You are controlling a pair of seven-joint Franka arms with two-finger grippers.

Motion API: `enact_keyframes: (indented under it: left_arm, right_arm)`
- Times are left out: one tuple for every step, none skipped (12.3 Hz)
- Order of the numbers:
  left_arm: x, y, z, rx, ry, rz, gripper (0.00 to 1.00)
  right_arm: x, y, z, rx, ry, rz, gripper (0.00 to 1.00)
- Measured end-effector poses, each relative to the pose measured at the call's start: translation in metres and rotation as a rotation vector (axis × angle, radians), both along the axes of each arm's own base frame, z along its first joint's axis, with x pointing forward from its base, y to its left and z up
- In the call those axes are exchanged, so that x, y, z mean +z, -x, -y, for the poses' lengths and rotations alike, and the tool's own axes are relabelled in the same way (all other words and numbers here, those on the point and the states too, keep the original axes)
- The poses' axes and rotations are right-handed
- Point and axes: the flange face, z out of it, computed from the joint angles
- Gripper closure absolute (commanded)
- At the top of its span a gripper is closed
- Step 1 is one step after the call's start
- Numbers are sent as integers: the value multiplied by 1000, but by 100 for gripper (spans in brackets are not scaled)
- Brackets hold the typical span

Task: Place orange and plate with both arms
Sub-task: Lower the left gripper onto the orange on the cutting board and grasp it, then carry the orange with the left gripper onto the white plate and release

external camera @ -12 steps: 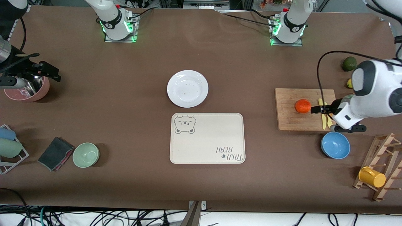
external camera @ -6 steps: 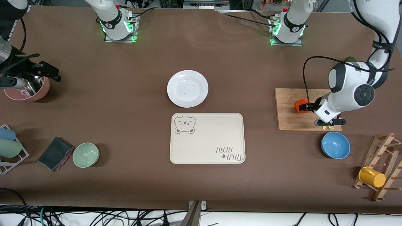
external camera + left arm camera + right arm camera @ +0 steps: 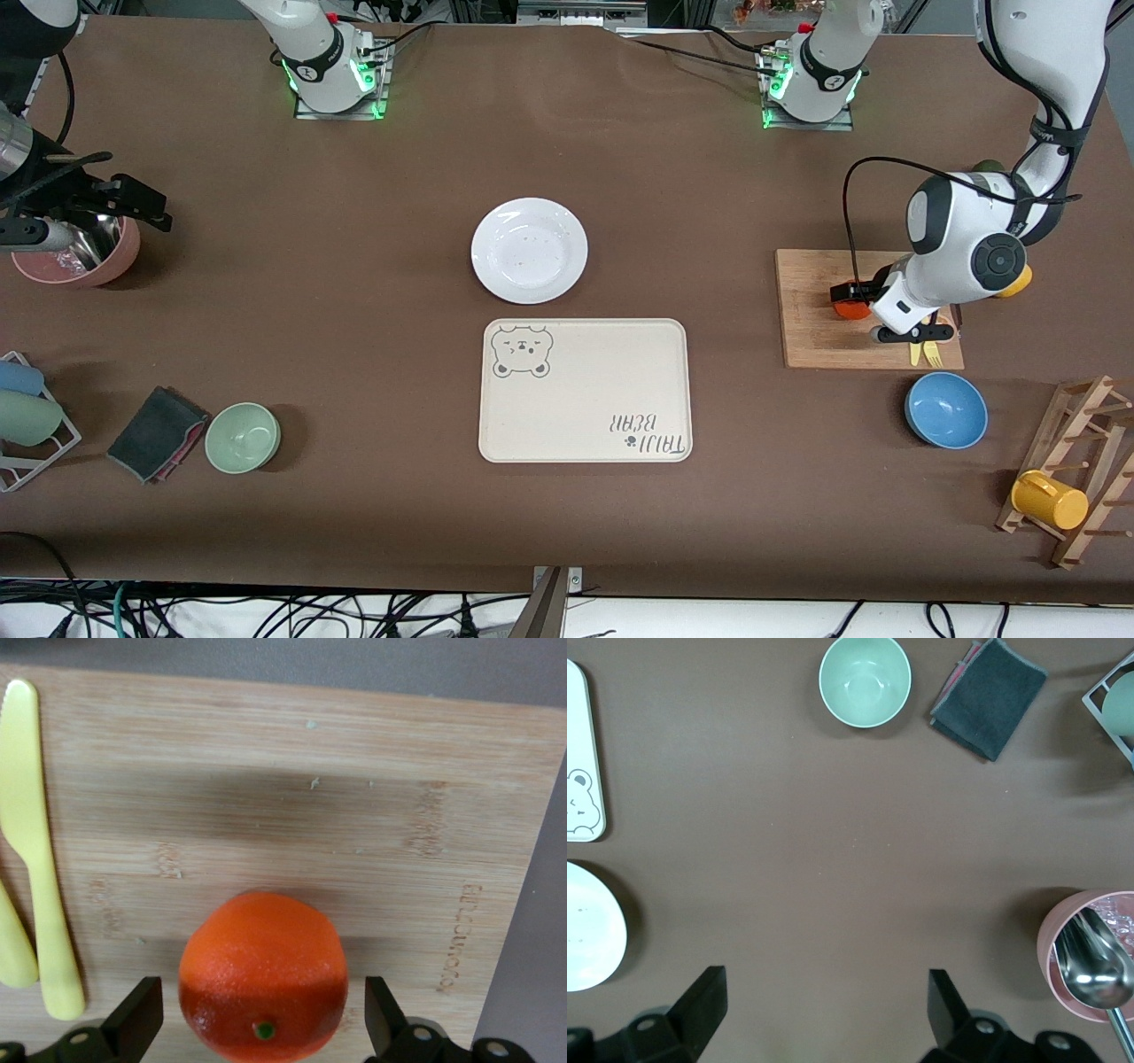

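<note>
I see my left gripper (image 3: 257,1028) wide around the orange (image 3: 263,974) on the board (image 3: 354,815), while my right gripper (image 3: 819,1010), wide and empty, waits above the table (image 3: 833,859).

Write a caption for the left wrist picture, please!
Open left gripper straddling the orange on the cutting board.

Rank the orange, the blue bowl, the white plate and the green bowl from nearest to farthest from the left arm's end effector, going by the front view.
From the left end effector, open around the fruit:
1. Orange, on the cutting board, between its fingers.
2. Blue bowl, just nearer the camera than the board.
3. White plate, mid-table, beside the bear tray.
4. Green bowl, toward the right arm's end.
</note>
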Motion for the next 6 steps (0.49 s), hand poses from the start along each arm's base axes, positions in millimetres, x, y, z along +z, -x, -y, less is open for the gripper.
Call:
enact_keyframes:
  left_arm:
    - [-2, 1, 0, 0, 1, -3, 17]
    - [-5, 1, 0, 0, 1, -5, 35]
    - [-7, 1, 0, 0, 2, -5, 53]
    - [-9, 1, 0, 0, 2, -5, 74]
    - [-7, 0, 0, -1, 1, -2, 85]
    - [-8, 0, 1, -3, 1, -3, 90]
  right_arm:
    - [0, 0, 0, 0, 0, 0, 0]
    - [0, 0, 0, 0, 0, 0, 0]
    - [0, 0, 0, 0, 0, 0, 0]
    - [0, 0, 0, 0, 0, 0, 0]
    - [0, 0, 0, 0, 0, 0, 0]
    - [0, 0, 0, 0, 0, 0, 0]
